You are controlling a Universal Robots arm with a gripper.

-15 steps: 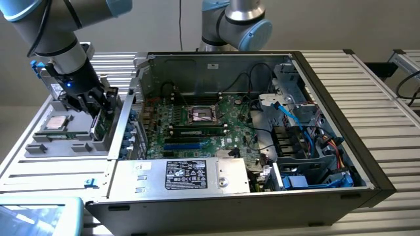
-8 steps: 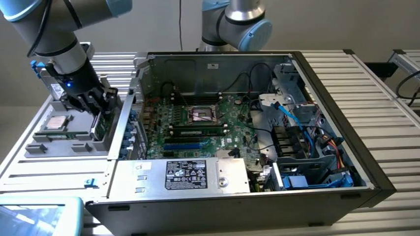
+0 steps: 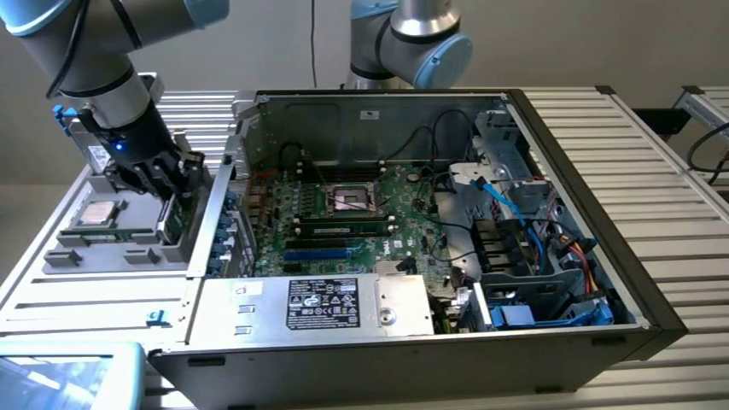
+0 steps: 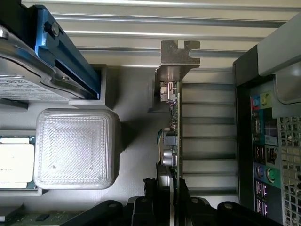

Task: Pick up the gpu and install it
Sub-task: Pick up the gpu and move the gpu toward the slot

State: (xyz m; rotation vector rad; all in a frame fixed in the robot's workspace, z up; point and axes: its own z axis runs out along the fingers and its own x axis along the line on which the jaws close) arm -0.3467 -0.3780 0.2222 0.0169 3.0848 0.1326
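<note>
The gpu (image 4: 175,117) is green, its bracket (image 4: 179,59) silver, the rail (image 4: 70,52) blue, the cover (image 4: 73,148) cross-hatched white.

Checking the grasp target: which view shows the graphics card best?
The wrist view: the graphics card stands edge-on, silver bracket and green board clear. In the exterior view the tool hides most of it.

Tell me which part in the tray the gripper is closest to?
The gpu, the thin green card standing on edge with a silver bracket; the gripper is right at it. The processor chip and blue-railed drive lie farther off.
</note>
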